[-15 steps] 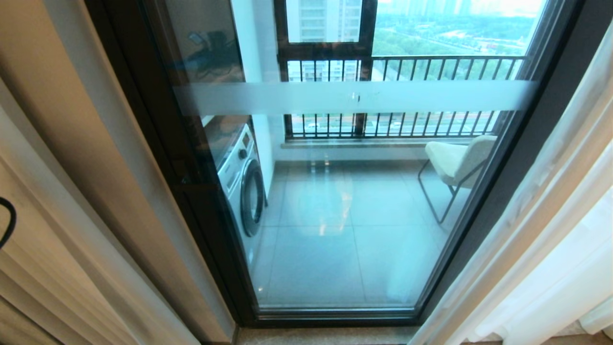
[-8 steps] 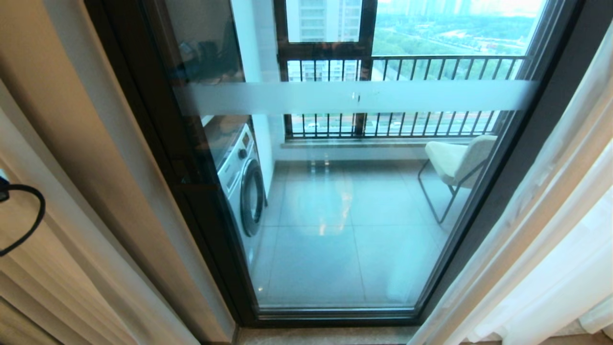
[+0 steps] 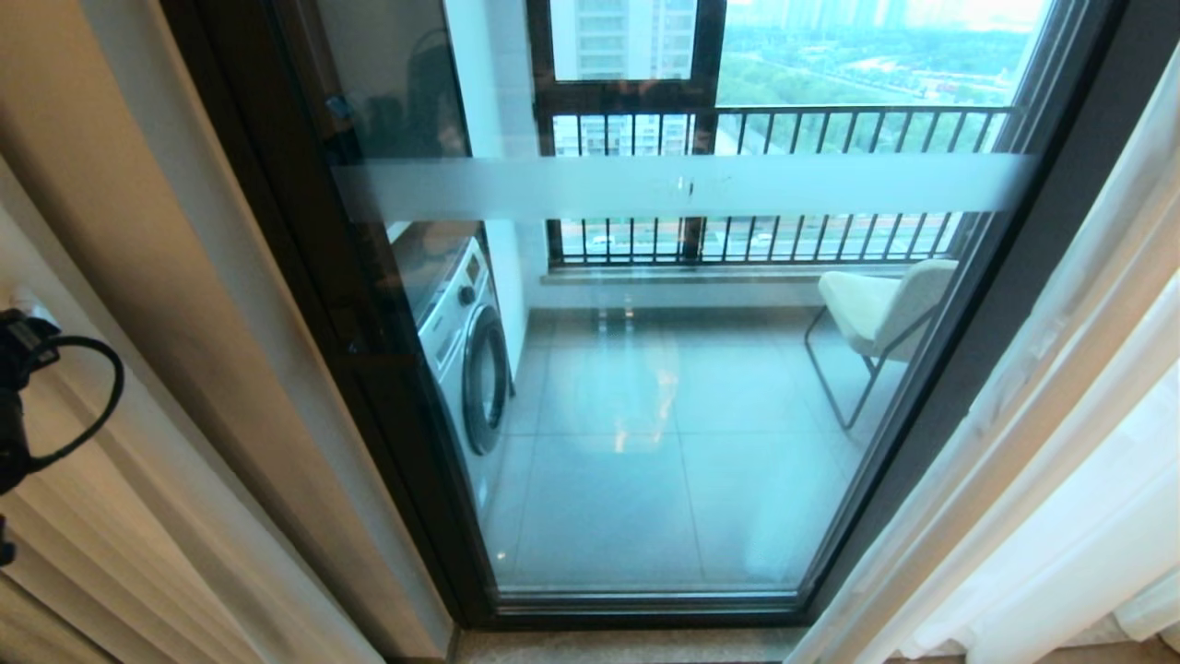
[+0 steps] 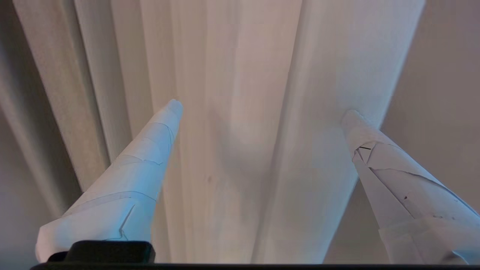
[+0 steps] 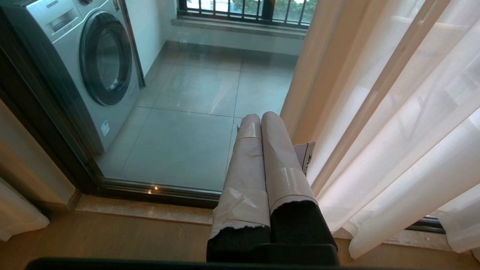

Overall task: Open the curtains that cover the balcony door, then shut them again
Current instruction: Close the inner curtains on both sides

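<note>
The left tool (image 4: 262,112) had its two taped fingers (image 4: 150,150) spread wide, one on each side of a bundle of vertical folds in the curtains (image 4: 240,112), with nothing pinched between them. That straddle looked like the set-up for a grasp, so the panel could be drawn back across the glass. The curtains hung gathered at both sides, leaving the balcony door (image 3: 664,369) uncovered in the middle, which suggested the closing half of the task was at hand. The right tool (image 5: 262,127) pointed low toward the door sill beside the right-hand curtain, its fingers pressed together and empty, apparently parked. The head view showed only a dark piece of the left arm with a looped cable (image 3: 83,397) at its edge, not the fingers; the left wrist view alone showed them around the folds. The right wrist view alone showed the washing machine (image 5: 86,56) up close.
</note>
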{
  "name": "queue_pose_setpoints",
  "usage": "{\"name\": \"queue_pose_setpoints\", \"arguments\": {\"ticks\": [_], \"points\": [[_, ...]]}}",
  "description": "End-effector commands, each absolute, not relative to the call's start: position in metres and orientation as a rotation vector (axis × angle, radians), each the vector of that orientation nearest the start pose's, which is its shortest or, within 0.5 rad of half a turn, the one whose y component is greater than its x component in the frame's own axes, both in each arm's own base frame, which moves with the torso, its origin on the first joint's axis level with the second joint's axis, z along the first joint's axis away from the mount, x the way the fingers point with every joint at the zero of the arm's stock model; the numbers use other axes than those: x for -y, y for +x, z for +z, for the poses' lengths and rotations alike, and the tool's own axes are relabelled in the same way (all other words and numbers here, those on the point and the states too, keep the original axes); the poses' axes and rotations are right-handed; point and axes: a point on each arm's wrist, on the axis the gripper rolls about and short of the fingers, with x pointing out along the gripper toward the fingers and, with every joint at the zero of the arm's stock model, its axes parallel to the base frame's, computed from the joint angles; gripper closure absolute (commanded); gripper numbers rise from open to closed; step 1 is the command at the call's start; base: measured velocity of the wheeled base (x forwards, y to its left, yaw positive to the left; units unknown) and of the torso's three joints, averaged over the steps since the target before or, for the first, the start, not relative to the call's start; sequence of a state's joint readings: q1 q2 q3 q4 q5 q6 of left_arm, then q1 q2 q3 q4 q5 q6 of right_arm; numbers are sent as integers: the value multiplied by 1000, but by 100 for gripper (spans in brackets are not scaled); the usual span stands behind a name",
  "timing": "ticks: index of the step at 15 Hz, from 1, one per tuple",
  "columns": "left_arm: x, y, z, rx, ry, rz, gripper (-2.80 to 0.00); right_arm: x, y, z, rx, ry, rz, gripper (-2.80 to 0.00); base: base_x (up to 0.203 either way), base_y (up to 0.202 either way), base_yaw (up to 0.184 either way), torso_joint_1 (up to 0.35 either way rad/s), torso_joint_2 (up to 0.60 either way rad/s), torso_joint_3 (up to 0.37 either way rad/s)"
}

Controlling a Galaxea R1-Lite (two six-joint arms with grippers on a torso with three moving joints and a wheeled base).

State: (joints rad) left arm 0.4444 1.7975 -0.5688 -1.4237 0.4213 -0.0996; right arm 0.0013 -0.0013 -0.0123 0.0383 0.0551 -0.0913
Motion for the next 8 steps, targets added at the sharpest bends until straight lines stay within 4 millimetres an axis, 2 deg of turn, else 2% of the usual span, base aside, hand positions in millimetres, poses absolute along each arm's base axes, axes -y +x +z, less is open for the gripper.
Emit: {"name": "queue_pose_setpoints", "arguments": {"ticks": [1,8], "points": [[-143,272,164,240,-89,864,-280,-1,-24,75,-23,-91,59,0,0,0,0,0,0,0],[-165,281,168,293,-69,827,-280,-1,-24,75,-23,-91,58,0,0,0,0,0,0,0]]}}
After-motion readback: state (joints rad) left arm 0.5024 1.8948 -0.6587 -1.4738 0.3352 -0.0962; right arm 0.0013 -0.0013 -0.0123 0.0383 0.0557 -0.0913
